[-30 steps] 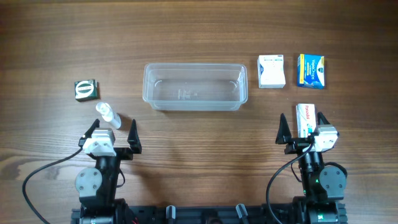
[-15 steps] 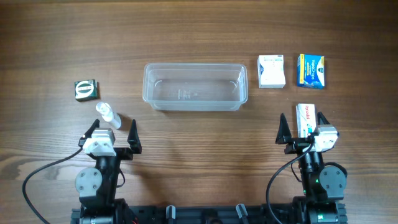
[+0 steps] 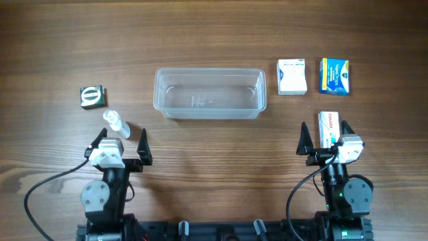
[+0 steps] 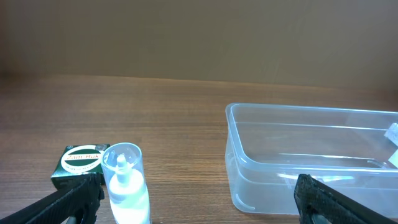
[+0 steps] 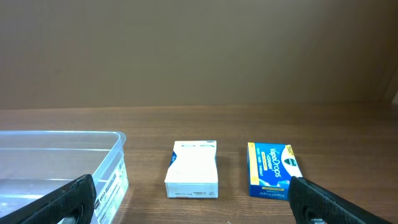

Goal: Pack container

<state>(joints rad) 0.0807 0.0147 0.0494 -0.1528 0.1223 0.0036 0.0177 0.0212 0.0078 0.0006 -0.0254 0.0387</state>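
The clear container stands empty at mid table, and its wall fills the right of the left wrist view. My left gripper is open in front of it at the front left. A small clear bottle stands just ahead of its left finger, with the bottle showing close in the left wrist view. My right gripper is open at the front right, over a white and red box that lies between its fingers from above. That box is hidden in the right wrist view.
A green box lies at the far left, beside the bottle as the green box in the left wrist view. A white box and a blue and yellow box sit right of the container, ahead of my right gripper.
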